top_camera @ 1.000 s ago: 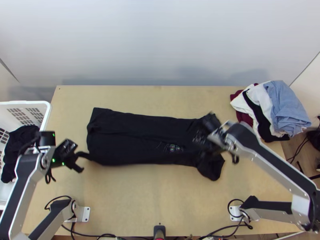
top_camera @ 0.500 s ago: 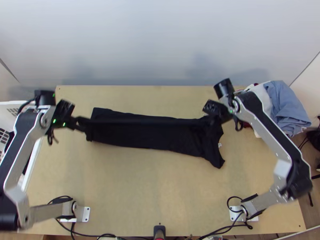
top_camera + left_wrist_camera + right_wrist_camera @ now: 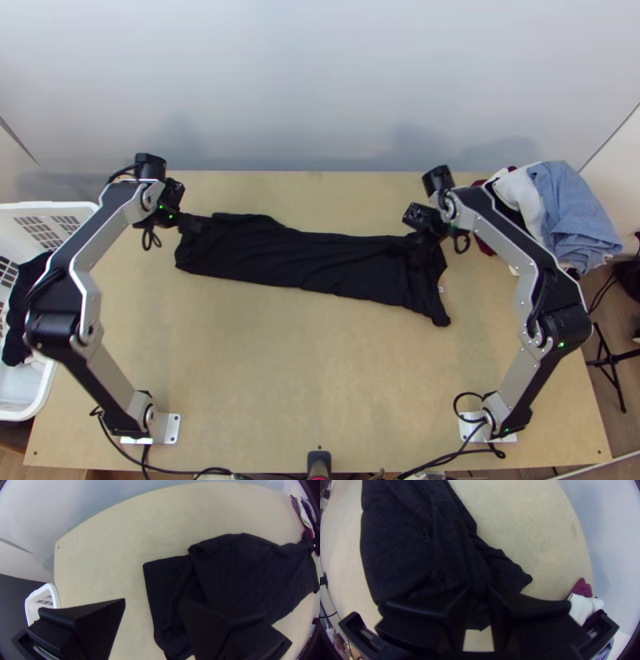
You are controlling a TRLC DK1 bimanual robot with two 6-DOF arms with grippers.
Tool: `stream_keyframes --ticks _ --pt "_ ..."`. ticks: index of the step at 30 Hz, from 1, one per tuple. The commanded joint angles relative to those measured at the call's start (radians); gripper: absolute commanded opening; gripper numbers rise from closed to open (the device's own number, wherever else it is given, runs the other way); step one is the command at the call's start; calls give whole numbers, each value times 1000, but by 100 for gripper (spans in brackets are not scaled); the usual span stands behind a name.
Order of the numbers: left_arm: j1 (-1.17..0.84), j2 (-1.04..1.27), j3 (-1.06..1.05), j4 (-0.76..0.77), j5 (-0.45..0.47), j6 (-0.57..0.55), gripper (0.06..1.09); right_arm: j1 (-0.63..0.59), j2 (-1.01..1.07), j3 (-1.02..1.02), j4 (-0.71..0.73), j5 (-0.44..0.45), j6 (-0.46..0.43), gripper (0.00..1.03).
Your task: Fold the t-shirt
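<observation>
Right now I have the black T-shirt [image 3: 320, 260] lying across the far half of the desk [image 3: 304, 384] in a long folded strip, creased, its top layer set askew over the lower one at the left end. My left tool [image 3: 190, 225] is at that end, fingers wide apart, with no cloth pinched that I can see. My right tool [image 3: 426, 240] is over the other end, fingers a narrow gap apart; I can't tell whether it has hold of any fabric. A clothes pile [image 3: 572, 216] sits at the far right corner, and a white laundry basket [image 3: 48, 210] stands at the left edge.
</observation>
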Motion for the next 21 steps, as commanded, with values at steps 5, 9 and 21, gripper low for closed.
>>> stream_keyframes --ticks 5,9,21 --pt "29 57 6 -46 -8 -53 105 -18 -87 -79 179 24 35 100" --pt "57 -54 -93 -44 -6 -35 104 -13 -257 -25 179 24 73 100" --pt "101 -184 -273 -1 116 -65 104 -24 -505 229 -84 12 179 99"
